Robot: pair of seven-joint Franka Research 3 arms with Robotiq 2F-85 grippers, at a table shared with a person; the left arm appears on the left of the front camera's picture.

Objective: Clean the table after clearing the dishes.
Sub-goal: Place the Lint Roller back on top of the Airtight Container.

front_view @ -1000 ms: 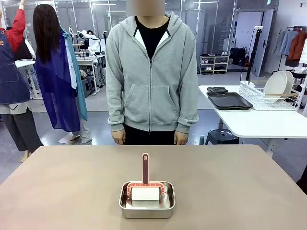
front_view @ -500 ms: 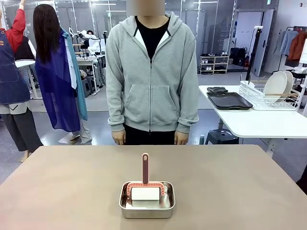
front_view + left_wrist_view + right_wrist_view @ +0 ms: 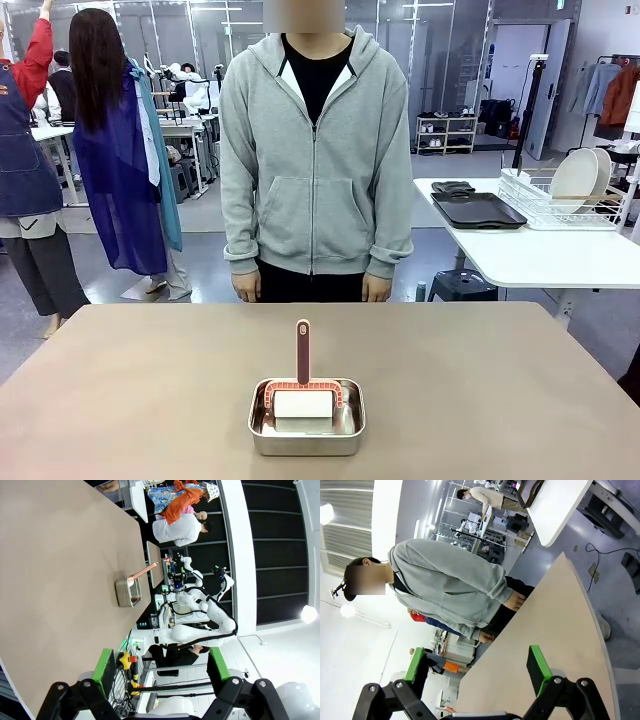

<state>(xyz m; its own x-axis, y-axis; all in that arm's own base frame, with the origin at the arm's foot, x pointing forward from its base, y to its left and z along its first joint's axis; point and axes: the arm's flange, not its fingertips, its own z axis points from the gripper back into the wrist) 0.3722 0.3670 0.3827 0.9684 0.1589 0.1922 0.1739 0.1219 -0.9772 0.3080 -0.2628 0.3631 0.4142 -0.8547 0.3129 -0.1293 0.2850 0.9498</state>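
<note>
The bench (image 3: 150,390) is bare taupe-brown apart from a small steel pan (image 3: 307,420) near its near edge, at the middle. In the pan lies a roller (image 3: 303,403) with a white drum in a reddish frame, its handle (image 3: 303,350) rising out toward the far side. A person (image 3: 316,150) in a grey hooded top stands at the far edge, arms hanging, hands (image 3: 377,288) just beyond the bench and touching nothing.

The dishes are off the bench: on a white table (image 3: 540,255) to the right rest a dark tray (image 3: 477,209) and a wire rack (image 3: 560,205) holding what seem to be white plates (image 3: 580,175), though they are small and far off.

In the left wrist view the left gripper (image 3: 158,667) hangs in the air beyond the bench's edge, fingers (image 3: 104,666) spread wide with nothing between them; the pan sits well away from it. In the right wrist view the right gripper (image 3: 476,667) hangs above the bench, fingers (image 3: 537,669) likewise wide apart and holding nothing.
</note>
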